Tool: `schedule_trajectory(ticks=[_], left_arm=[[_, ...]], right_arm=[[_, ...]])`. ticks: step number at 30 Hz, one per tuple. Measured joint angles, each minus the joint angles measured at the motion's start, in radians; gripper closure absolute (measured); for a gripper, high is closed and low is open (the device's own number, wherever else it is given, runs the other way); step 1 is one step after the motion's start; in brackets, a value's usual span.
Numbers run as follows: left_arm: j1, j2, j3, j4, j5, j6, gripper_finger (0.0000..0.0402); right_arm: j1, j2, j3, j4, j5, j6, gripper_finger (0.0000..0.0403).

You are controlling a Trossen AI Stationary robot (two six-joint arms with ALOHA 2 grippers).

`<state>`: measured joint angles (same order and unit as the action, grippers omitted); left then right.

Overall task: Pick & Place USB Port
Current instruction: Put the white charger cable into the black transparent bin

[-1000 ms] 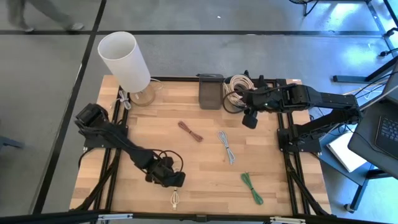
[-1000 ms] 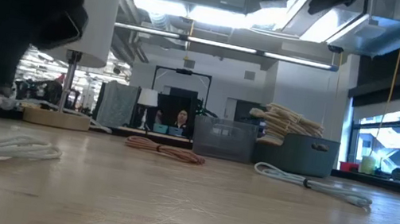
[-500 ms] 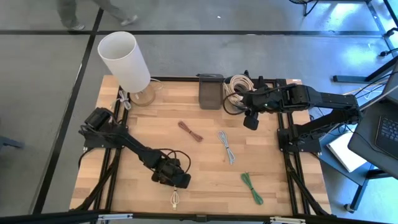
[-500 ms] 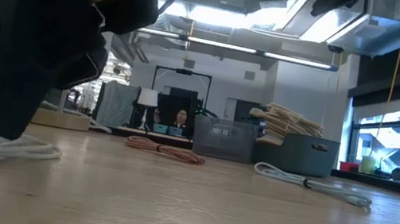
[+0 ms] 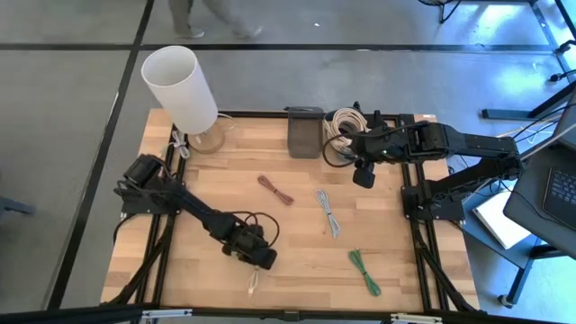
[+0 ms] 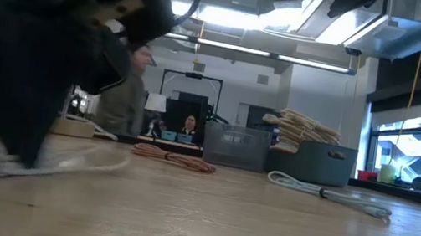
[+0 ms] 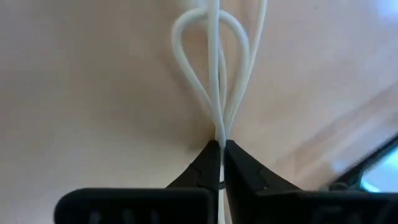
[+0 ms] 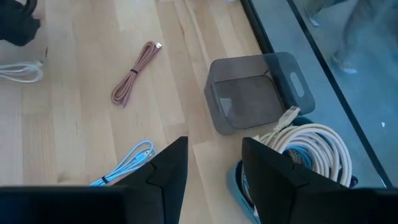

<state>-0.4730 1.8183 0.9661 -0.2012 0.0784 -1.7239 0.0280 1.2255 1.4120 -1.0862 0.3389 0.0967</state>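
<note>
I have the left arm stretched low across the near part of the table (image 5: 297, 234), its gripper (image 5: 262, 262) down at the wood with both fingers pinched together on the white cable (image 7: 214, 74). In the left wrist view the looped strands run straight into the closed tips. From above, the rest of that cable (image 5: 254, 283) trails toward the table's near edge.

Against half a second ago, the fingers have gone from spread to clamped, and the cable looks slightly dragged; in the low view it is smeared beside the dark gripper (image 6: 41, 66).

My right arm waits at the far right, its gripper (image 5: 363, 173) above the wood just beside the bin of coiled cables (image 5: 342, 126), fingers (image 8: 165, 168) apart and holding nothing; it has not moved.

The pink cable (image 5: 274, 190), blue cable (image 5: 328, 212) and green cable (image 5: 364, 271) lie well apart on the table, where they were.
</note>
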Motion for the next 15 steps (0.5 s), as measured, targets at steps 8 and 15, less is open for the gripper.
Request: schedule_trajectory(ticks=[8,15], left_arm=[[0.046,-0.153,0.001,-0.029,-0.165,0.119,0.0398],[0.116,-0.387,0.002,-0.045,-0.349,0.321,0.0399]], right_arm=[[0.0,0.0,0.0,0.0,0.007,0.0,0.0247],[0.0,0.0,0.0,-0.006,0.008,0.03,0.0247]])
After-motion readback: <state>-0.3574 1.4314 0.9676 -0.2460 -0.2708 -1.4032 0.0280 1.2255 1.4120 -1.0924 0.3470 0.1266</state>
